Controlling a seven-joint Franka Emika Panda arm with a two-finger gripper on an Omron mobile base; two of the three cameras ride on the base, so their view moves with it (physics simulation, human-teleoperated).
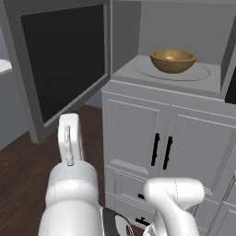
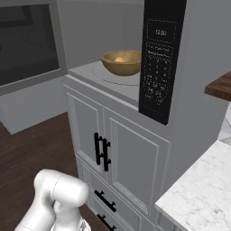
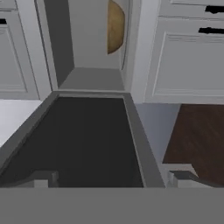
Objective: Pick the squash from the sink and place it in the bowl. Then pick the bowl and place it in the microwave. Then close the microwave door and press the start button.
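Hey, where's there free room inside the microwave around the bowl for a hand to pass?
The bowl sits on the turntable inside the microwave. Bare floor lies in front of it toward the open microwave door, and height above its rim. Tightest beside the control panel.

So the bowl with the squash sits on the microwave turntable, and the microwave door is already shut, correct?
Not quite. The bowl does sit on the turntable inside the microwave with the squash in it, but the microwave door stands wide open, swung out to the left. The left base view shows this plainly.
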